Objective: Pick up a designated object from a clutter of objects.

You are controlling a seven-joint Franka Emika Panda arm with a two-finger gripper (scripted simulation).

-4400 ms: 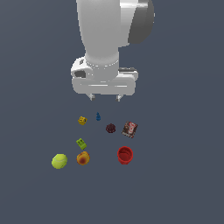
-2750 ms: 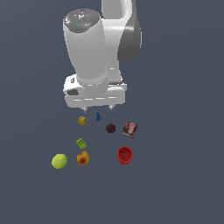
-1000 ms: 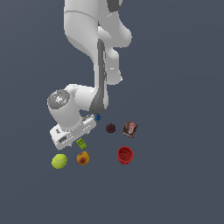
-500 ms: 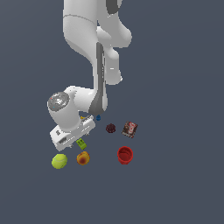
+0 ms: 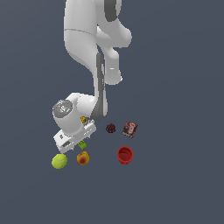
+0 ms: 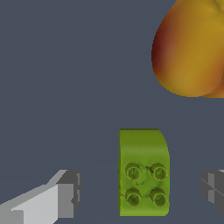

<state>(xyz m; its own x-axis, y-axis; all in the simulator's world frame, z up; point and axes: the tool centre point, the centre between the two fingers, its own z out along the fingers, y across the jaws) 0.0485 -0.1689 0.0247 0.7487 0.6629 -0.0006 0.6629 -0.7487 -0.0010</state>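
Dark grey tabletop carries the clutter, and your jaws [image 6: 140, 192] stand wide open, holding nothing, with the green block [image 6: 143, 173] between them, touching neither finger. Its long axis runs across the closing line, so you'd pinch its narrow width. The peach [image 6: 192, 48] lies near, beyond the block.

A plain dark grey floor [image 5: 175, 183] carries everything. On it lie a tennis ball [image 5: 59, 161], a peach [image 5: 83, 158] just beside it, a red cup [image 5: 125, 155], a dark berry [image 5: 110, 128], a dark-red box [image 5: 130, 129] and the studded green block [image 6: 143, 172] near the peach.
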